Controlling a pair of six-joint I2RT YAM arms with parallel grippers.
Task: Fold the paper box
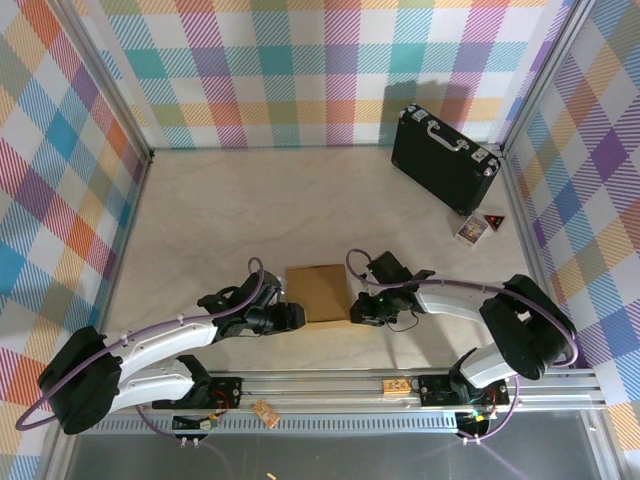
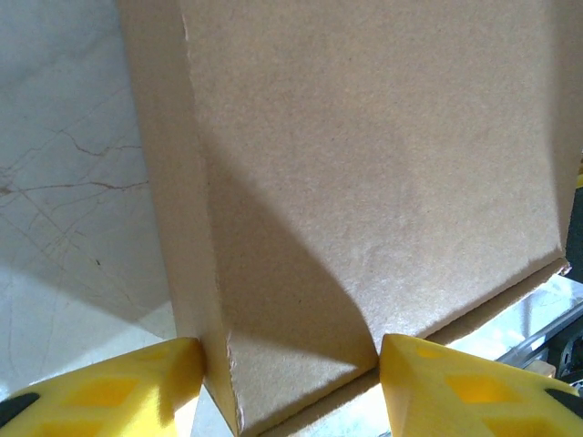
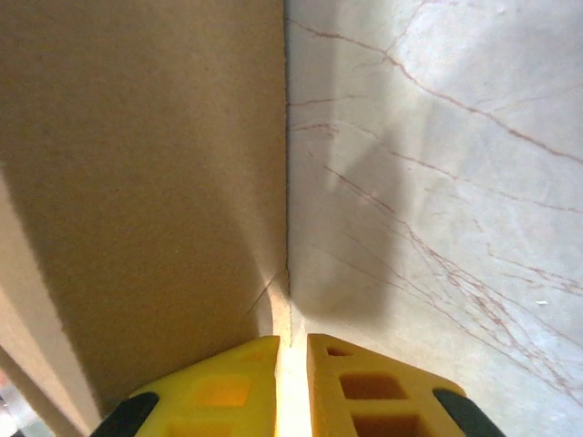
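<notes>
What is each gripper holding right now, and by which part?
Only one holds the paper box: the left gripper spans its folded left corner, the right gripper is empty, at its thin right edge.

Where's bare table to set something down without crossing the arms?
Free: the far-left table between the plaid walls and the paper box, and the strip from box to black case. Crowded: the near edge, where left pincer grips the box and right pincer is beside it; small cards lie beside the case.

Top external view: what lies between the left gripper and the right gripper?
The paper box fills that stretch in the top external view, left gripper and right gripper at its opposite sides.
</notes>
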